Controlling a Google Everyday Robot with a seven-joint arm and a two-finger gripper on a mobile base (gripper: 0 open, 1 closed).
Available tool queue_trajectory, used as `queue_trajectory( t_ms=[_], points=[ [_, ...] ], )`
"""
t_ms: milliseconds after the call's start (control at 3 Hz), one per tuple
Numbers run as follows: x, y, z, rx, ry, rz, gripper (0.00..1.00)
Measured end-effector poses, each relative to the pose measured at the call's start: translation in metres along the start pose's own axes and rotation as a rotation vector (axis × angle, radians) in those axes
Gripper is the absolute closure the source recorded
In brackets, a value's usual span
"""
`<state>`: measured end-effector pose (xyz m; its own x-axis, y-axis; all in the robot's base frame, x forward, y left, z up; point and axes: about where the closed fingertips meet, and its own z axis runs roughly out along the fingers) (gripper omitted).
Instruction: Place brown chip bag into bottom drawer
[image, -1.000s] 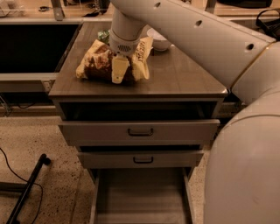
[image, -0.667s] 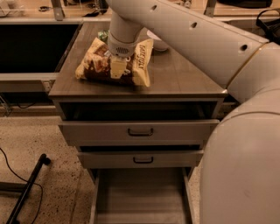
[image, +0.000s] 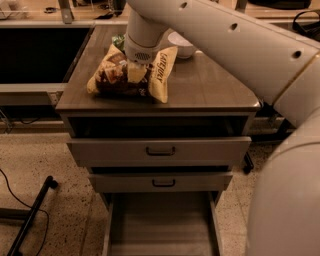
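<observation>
Gripper (image: 136, 75) at the end of the big white arm (image: 225, 40) is down on the brown chip bag (image: 107, 80), which lies on the wooden top (image: 210, 87) of the cabinet, toward its left front part. From where I stand the jaws look clamped on the middle of the bag: one pale finger (image: 137, 73) presses into the dark centre, and the foil is bunched around it, with the bag's yellow right edge folded upward so that its lettering runs vertically. The left end of the bag rests flat on the wood. Behind the bag, near the back of the top, sits a white bowl (image: 181, 46), partly hidden by the arm, and a small green packet (image: 118, 41) peeks out just beside the bag's rear edge. Below the top, all three grey drawers are pulled out in steps. The top drawer (image: 200, 150) and the middle drawer (image: 200, 182) each show a black handle on the front. The bottom drawer (image: 160, 225) stands furthest out, its plain grey inside open to view, well below the bag and apart from it. On the speckled floor to the left lies a black bar (image: 31, 214) with a thin cable beside it.
</observation>
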<state>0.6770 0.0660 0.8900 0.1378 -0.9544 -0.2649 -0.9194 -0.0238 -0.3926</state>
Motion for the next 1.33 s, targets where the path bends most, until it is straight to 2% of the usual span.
queue_trajectory(
  t_ms=[333,667,1000,1333],
  points=[
    [0.006,0.012,-0.044,0.022,-0.127,-0.001,1.0],
    [0.012,0.026,-0.063,-0.024,-0.275,0.015,1.0],
    [0.005,0.031,-0.068,-0.045,-0.323,0.029,1.0],
    [0.004,0.031,-0.068,-0.045,-0.322,0.029,1.0]
  ],
)
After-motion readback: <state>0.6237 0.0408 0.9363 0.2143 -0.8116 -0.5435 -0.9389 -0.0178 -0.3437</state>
